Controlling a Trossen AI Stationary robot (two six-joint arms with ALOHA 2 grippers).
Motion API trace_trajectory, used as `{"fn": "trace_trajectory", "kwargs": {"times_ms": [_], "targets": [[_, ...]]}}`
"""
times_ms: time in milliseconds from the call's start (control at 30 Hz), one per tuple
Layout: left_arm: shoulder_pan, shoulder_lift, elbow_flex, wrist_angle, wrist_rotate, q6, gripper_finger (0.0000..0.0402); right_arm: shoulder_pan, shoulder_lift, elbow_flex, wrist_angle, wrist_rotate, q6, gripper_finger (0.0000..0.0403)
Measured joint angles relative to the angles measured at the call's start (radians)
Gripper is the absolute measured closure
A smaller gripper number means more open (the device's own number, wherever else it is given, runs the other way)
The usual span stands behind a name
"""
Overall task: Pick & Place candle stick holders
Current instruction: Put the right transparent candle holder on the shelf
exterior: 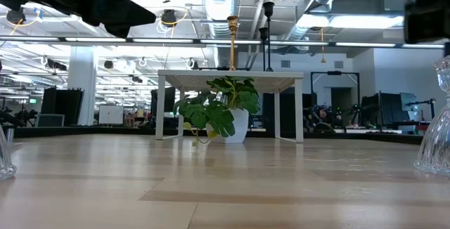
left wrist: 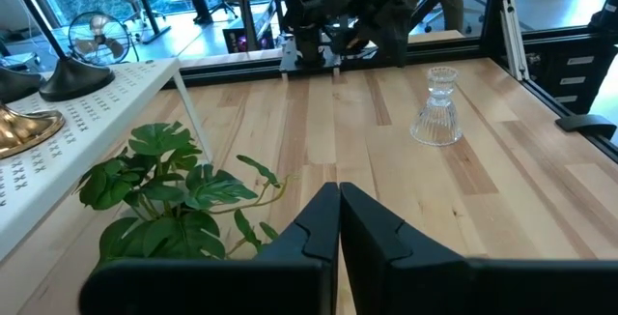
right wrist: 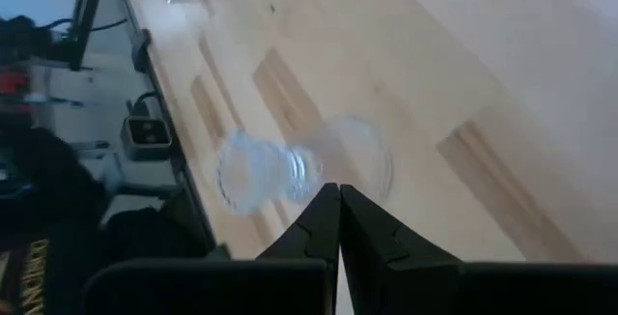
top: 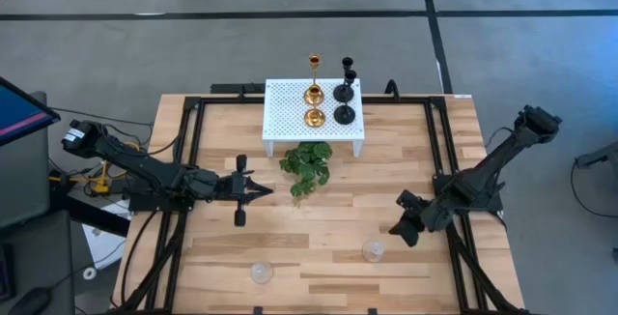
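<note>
On the white perforated stand [top: 290,122] at the table's far middle stand two gold candle stick holders [top: 314,94] [top: 315,118] and two black ones [top: 345,91] [top: 345,114]. Two clear glass holders rest on their round bases near the front edge, one at the left [top: 261,272] and one at the right [top: 373,250]. My right gripper [top: 396,230] is shut, tilted down just beside and above the right glass holder [right wrist: 280,172], apart from it. My left gripper [top: 269,190] is shut and held level left of centre, pointing toward the green plant [top: 307,165].
The leafy plant [left wrist: 174,199] in its white pot [exterior: 238,125] stands in front of the stand, between the two arms. Black frame rails [top: 188,160] run along the table's left and right sides. Bare wood lies between the two glass holders.
</note>
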Motion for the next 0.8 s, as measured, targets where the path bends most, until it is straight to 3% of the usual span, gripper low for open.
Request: {"fn": "trace_trajectory", "kwargs": {"times_ms": [400,800], "targets": [[0.000,0.000,0.000,0.000,0.000,0.000,0.0390,-0.082,0.294,0.445,-0.457,-0.087,-0.125,0.0403],[0.000,0.000,0.000,0.000,0.000,0.000,0.0390,-0.131,0.498,0.614,-0.472,-0.256,-0.319,0.0403]]}}
